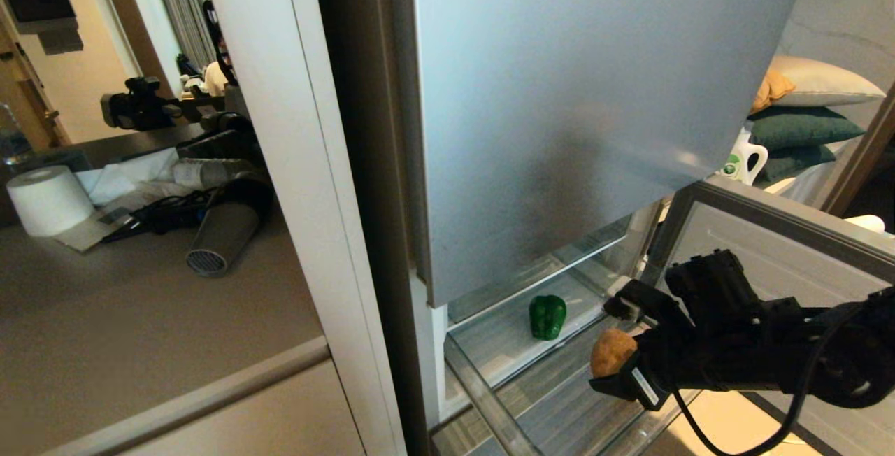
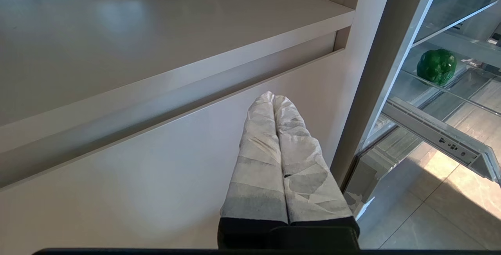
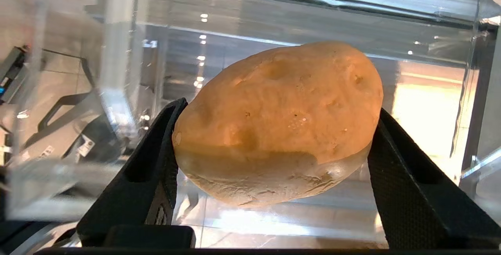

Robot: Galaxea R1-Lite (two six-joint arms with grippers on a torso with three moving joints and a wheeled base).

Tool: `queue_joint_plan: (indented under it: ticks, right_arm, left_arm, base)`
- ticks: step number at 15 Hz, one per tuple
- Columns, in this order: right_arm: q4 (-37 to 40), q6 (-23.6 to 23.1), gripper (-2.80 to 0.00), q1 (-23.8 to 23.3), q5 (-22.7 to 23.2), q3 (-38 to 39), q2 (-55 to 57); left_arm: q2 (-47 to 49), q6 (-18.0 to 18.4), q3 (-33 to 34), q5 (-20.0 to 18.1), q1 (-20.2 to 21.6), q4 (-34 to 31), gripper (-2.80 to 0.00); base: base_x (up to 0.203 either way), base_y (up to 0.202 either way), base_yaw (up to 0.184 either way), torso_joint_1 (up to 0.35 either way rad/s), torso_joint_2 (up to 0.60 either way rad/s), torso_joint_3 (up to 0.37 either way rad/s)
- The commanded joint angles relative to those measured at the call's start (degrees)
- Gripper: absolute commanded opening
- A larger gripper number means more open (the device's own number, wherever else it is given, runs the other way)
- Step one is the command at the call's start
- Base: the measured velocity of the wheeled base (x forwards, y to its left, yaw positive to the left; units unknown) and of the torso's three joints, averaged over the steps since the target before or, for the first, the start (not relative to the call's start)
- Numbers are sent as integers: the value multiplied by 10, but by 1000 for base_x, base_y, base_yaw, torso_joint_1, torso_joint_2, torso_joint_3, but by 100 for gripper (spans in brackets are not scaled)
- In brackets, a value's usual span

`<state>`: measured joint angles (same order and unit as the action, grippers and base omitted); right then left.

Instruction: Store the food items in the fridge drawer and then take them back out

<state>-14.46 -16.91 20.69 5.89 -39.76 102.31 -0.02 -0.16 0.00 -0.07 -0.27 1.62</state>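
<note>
Between the black, textured fingers [image 3: 156, 161] of the right gripper [image 1: 615, 351] sits the potato [image 3: 280, 122], a golden-brown, oval lump with a dimpled, matte skin; both fingers press its flanks, so the gripper is clenched on it, wide apart; beneath and ahead of the gripper lies the clear plastic bin of the fridge drawer [image 1: 489, 400], pulled out, its walls glossy and transparent, its floor faintly ribbed; beyond the gripper's tips, farther into the drawer and well apart from the potato, rests the green bell pepper [image 1: 547, 316], lobed and glossy, on a clear shelf; above the gripper hangs the top door [image 1: 594, 92], a flat, matte silver-blue panel; beside the fridge, away from the gripper, a smooth beige counter [image 1: 126, 330] carries a white paper roll [image 1: 47, 201] and a grey cylindrical hair dryer [image 1: 224, 232]; the left gripper [image 2: 273, 98], its fingers wrapped in creased white tape and pressed together, points at a plain beige cabinet front [image 2: 156, 161].
</note>
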Motion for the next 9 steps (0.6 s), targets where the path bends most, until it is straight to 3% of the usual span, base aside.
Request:
queue_joint_plan:
  ticks: [1,5,7,9]
  right_arm:
    - [9,1,-280,7,0,22,-49]
    - [40,17,-280,9,1,47,-121]
    - [98,23,-280,15,2,58,-176]
    - [179,57,-280,19,3,57,-224]
  left_arm:
    - [0,0,6,0,0,0,-280]
    - [0,0,6,0,0,0,-280]
    - [0,0,6,0,0,0,-280]
    - [0,0,6,0,0,0,-280]
  base:
    - [0,0,0,0,0,0]
    - [0,0,0,0,0,0]
    - [0,0,0,0,0,0]
    - [0,0,0,0,0,0]
